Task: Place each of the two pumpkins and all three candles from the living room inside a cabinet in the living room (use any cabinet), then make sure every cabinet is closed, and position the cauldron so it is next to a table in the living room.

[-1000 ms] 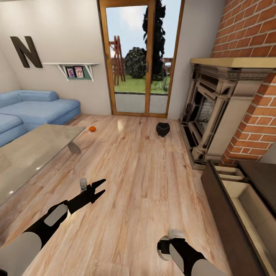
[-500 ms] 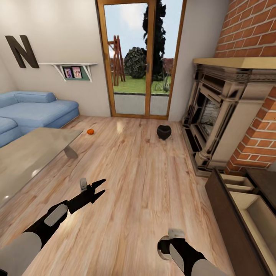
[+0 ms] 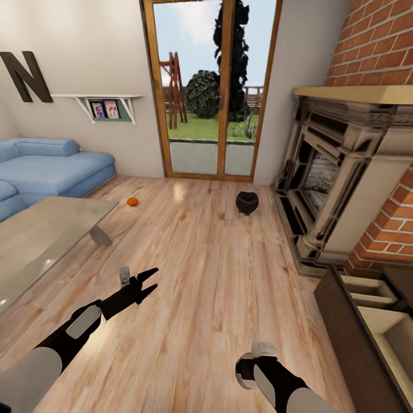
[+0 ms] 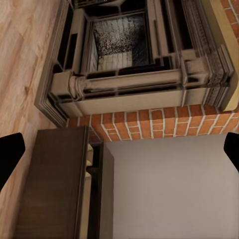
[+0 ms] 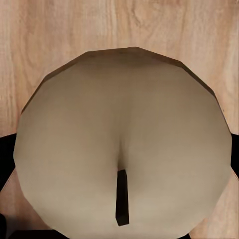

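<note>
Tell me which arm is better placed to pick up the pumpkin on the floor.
Left, probably. The pumpkin lies far ahead on the left side, and the left gripper is open and empty. The right gripper seems to hold a candle.

The left arm reaches forward toward one o'clock, its left gripper (image 3: 150, 282) spread wide with nothing between the fingers. The right arm stays low, right gripper (image 3: 263, 348) clamped on a candle (image 5: 124, 144).
</note>
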